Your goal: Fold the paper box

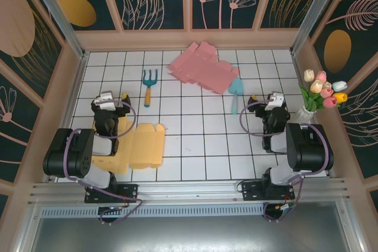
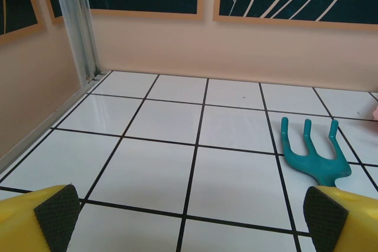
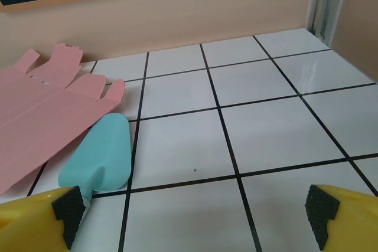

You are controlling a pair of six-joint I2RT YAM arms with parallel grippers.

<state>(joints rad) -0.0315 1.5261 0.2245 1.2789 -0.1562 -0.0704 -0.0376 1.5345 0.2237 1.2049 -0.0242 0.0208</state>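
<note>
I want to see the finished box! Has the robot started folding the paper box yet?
Nothing looks done yet. The pink paper box lies flat at the far side, and the yellow paper box lies flat at the near left. Nothing is in hand: both pairs of jaws stand open and empty. All the folding is left.

The left arm (image 1: 105,127) covers part of the flat yellow box (image 1: 146,146).

Bright, even light falls from above, with soft glare on the glossy white tabletop (image 2: 159,122) and faint shadows.
</note>
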